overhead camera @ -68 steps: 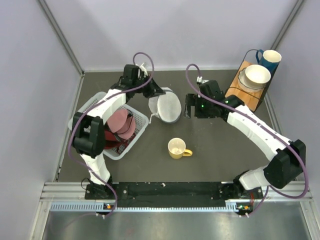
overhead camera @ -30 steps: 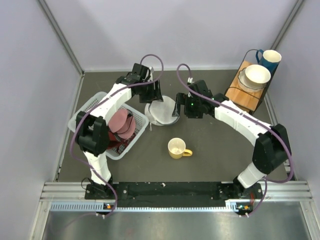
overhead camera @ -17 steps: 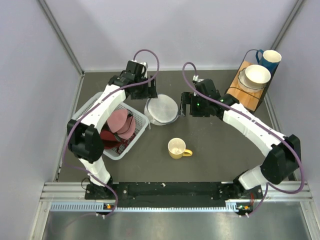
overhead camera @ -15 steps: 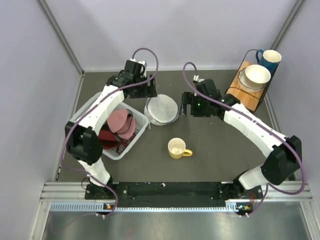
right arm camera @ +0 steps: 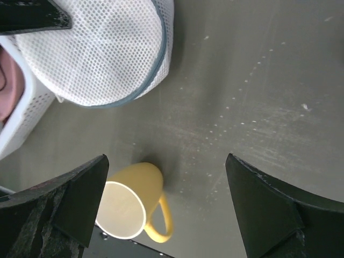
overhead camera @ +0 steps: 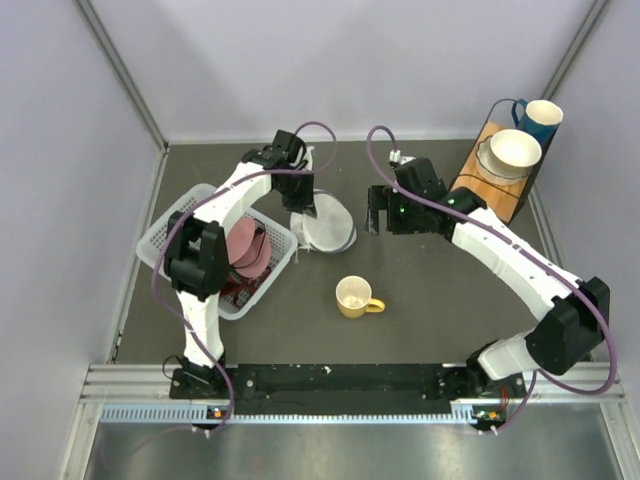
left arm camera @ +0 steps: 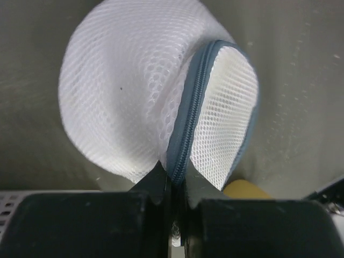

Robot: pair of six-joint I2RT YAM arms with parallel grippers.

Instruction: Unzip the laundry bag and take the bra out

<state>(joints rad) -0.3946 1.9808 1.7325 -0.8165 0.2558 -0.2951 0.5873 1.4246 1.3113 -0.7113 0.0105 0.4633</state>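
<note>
The laundry bag is a white mesh pod with a grey-blue zipper round its rim, lying on the dark table beside the basket. In the left wrist view the laundry bag stands on edge and fills the middle of the frame. My left gripper is at the bag's far left edge. Seen from the wrist, the left gripper is shut on the zipper seam. My right gripper hovers open just right of the bag, and the right gripper holds nothing. The bra is hidden.
A white lattice basket with pink and dark red cloth pieces sits left of the bag. A yellow mug stands in front of the bag; the mug lies in front of the right gripper. At the back right, a wooden stand carries a white bowl and a blue mug.
My left gripper has moved down onto the bag's edge and closed on the zipper seam. The bag has tipped up slightly. The right arm has hardly moved and stays open.
</note>
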